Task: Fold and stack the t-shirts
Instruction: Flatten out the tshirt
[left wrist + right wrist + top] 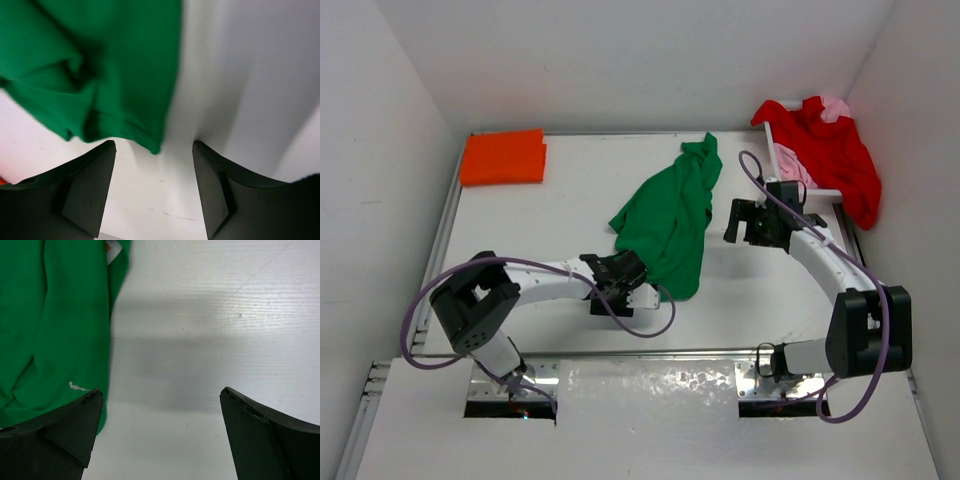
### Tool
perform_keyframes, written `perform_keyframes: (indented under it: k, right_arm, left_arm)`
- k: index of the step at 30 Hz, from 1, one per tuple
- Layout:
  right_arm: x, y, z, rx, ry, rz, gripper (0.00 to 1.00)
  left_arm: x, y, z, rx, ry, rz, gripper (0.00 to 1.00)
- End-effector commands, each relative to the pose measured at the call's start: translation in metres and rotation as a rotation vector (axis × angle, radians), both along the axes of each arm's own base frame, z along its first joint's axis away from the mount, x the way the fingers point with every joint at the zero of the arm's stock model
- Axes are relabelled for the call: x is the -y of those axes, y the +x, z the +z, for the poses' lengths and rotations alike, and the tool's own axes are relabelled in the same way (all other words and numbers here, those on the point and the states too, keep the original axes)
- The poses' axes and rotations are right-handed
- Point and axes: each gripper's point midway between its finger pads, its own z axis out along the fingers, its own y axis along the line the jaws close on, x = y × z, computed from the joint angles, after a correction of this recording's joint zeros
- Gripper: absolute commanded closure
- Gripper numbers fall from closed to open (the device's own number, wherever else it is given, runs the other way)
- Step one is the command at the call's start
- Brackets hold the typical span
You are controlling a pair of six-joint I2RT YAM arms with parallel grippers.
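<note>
While left gripper (154,146) is low and partly open and right gripper (161,396) hangs open, both empty, flanking the green t-shirt (670,220), each should pinch a hem corner.

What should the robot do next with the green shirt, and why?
Probably ease the left gripper forward onto the corner of the green shirt just ahead of it. The shirt lies crumpled, and this gripper and the right gripper are open and empty.
</note>
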Motion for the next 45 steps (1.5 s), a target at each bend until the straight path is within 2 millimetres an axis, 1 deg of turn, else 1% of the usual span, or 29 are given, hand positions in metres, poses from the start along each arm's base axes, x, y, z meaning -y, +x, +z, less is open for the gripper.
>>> perform_keyframes:
  k: [1,6,11,13,14,15,16,18,19,20,21,22,23,24,25,26,27,28,29,32,33,34,35,36,37,38,42,43,45]
  right_arm:
    - [0.0,-0.002,0.002,0.021,0.003,0.001,0.06]
    - [0.0,-0.004,0.0,0.016,0.0,0.002,0.06]
    - [-0.002,-0.001,-0.002,0.014,0.013,0.002,0.06]
    - [-0.003,-0.001,-0.003,0.013,0.014,0.009,0.06]
    - [-0.003,-0.002,-0.004,0.009,0.013,0.014,0.06]
    - [-0.003,-0.003,-0.005,0.004,0.01,0.015,0.06]
    - [-0.001,-0.004,-0.005,0.002,0.003,0.02,0.06]
    - [-0.003,-0.004,-0.004,0.004,0.004,0.028,0.07]
    - [-0.003,-0.003,-0.002,0.013,0.006,0.034,0.08]
    - [-0.005,-0.004,-0.002,0.015,0.017,0.042,0.11]
    - [-0.008,-0.003,-0.001,0.022,0.028,0.05,0.14]
    - [-0.011,0.001,0.002,0.041,0.045,0.054,0.17]
    - [-0.015,0.004,0.002,0.052,0.067,0.058,0.24]
    - [-0.022,0.01,0.006,0.084,0.106,0.076,0.3]
    - [-0.026,0.013,0.006,0.088,0.133,0.062,0.37]
    - [-0.03,0.017,-0.001,0.071,0.156,0.057,0.54]
    - [-0.037,0.027,0.005,0.092,0.198,0.055,0.61]
    - [-0.04,0.033,0.003,0.094,0.208,0.058,0.67]
    - [-0.042,0.043,-0.003,0.08,0.206,0.055,0.68]
    - [-0.045,0.065,-0.005,0.076,0.202,0.046,0.63]
    - [-0.045,0.068,-0.021,0.032,0.202,0.03,0.62]
    - [-0.044,0.073,-0.025,0.021,0.199,0.021,0.57]
    - [-0.047,0.084,-0.023,0.027,0.208,0.021,0.56]
    - [-0.049,0.087,-0.04,-0.015,0.219,0.01,0.55]
    - [-0.051,0.095,-0.04,-0.012,0.233,0.008,0.53]
    - [-0.054,0.1,-0.054,-0.035,0.251,-0.01,0.53]
    - [-0.064,0.112,-0.07,-0.057,0.297,-0.034,0.52]
    - [-0.066,0.112,-0.081,-0.079,0.298,-0.035,0.52]
    - [-0.068,0.118,-0.088,-0.083,0.268,-0.046,0.52]
  left_arm:
    - [0.021,0.03,0.007,0.117,-0.092,0.09,0.39]
    - [0.022,0.024,0.009,0.104,-0.119,0.066,0.4]
    - [0.016,0.025,-0.014,0.089,-0.071,0.052,0.42]
    - [0.016,0.032,-0.019,0.109,-0.071,0.067,0.56]
    - [0.014,0.036,-0.024,0.121,-0.057,0.081,0.69]
    - [0.009,0.041,-0.024,0.129,-0.051,0.104,0.99]
    - [0.011,0.047,-0.019,0.145,-0.058,0.124,1.0]
    - [0.017,0.058,0.006,0.173,-0.105,0.159,1.0]
    - [0.026,0.064,0.035,0.212,-0.181,0.175,1.0]
    - [0.029,0.067,0.056,0.228,-0.215,0.186,1.0]
    - [0.046,0.081,0.097,0.282,-0.302,0.193,1.0]
    - [0.054,0.084,0.127,0.295,-0.368,0.222,1.0]
    - [0.052,0.083,0.145,0.283,-0.369,0.242,1.0]
    - [0.063,0.097,0.19,0.338,-0.452,0.259,1.0]
    - [0.063,0.1,0.208,0.363,-0.477,0.272,1.0]
    - [0.06,0.102,0.218,0.375,-0.476,0.28,1.0]
    - [0.059,0.107,0.234,0.403,-0.493,0.288,1.0]
    - [0.054,0.111,0.237,0.427,-0.471,0.303,1.0]
    - [0.051,0.113,0.237,0.435,-0.46,0.309,1.0]
    - [0.044,0.112,0.225,0.429,-0.429,0.32,1.0]
    - [0.04,0.114,0.225,0.442,-0.421,0.337,1.0]
    - [0.039,0.117,0.227,0.459,-0.424,0.35,1.0]
    - [0.033,0.122,0.23,0.478,-0.42,0.371,1.0]
    - [0.028,0.126,0.234,0.5,-0.415,0.39,1.0]
    - [0.019,0.133,0.238,0.518,-0.414,0.421,1.0]
    - [0.012,0.139,0.245,0.54,-0.415,0.44,1.0]
    - [-0.017,0.16,0.266,0.619,-0.411,0.525,1.0]
    - [-0.023,0.163,0.271,0.635,-0.417,0.545,1.0]
    - [-0.036,0.172,0.282,0.66,-0.429,0.583,1.0]
